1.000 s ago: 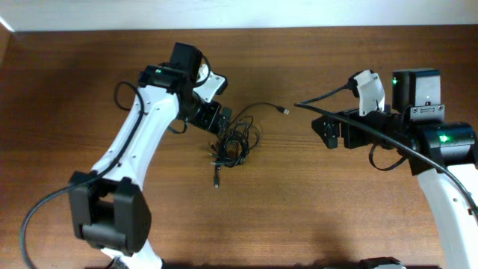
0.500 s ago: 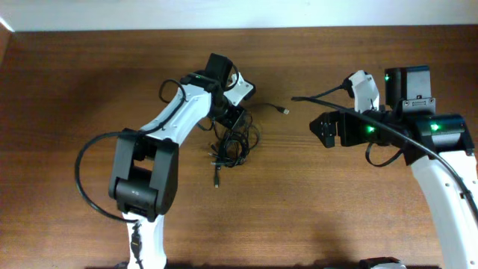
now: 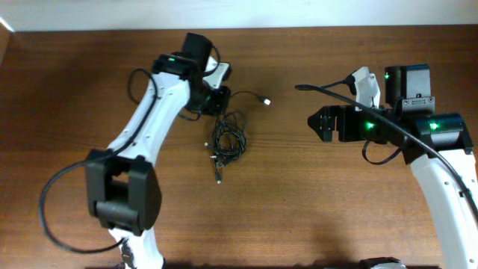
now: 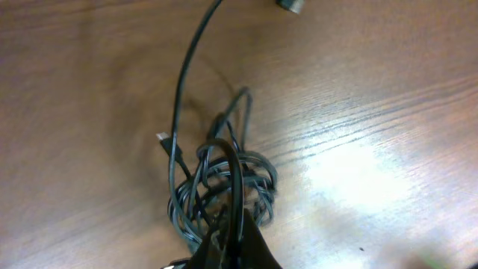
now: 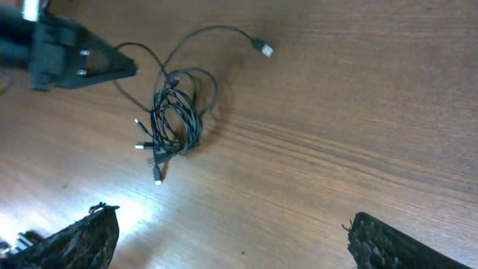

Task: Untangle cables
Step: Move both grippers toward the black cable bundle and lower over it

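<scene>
— Now, where do the cables (image 3: 228,138) lie?
— Near mid-counter, slightly toward the left edge, on the wooden table (image 3: 299,217). They are thin black cords wound into a loose oval coil, with small plug ends sticking out on its near side. One strand arcs out toward the far edge and ends in a silver USB plug (image 3: 265,101), lying flat.
— And the left gripper (image 3: 218,103)?
— Just beyond the coil, on its far side. The wrist view shows its fingers closed together on a single strand rising from the coil.
— And the right gripper (image 3: 323,125)?
— Well apart, toward the right edge, raised off the surface. Its fingers are spread wide, with nothing between them.
— Surface condition?
— Brown wood with a fine straight grain. It is glossy, with a bright glare patch beside the coil.
</scene>
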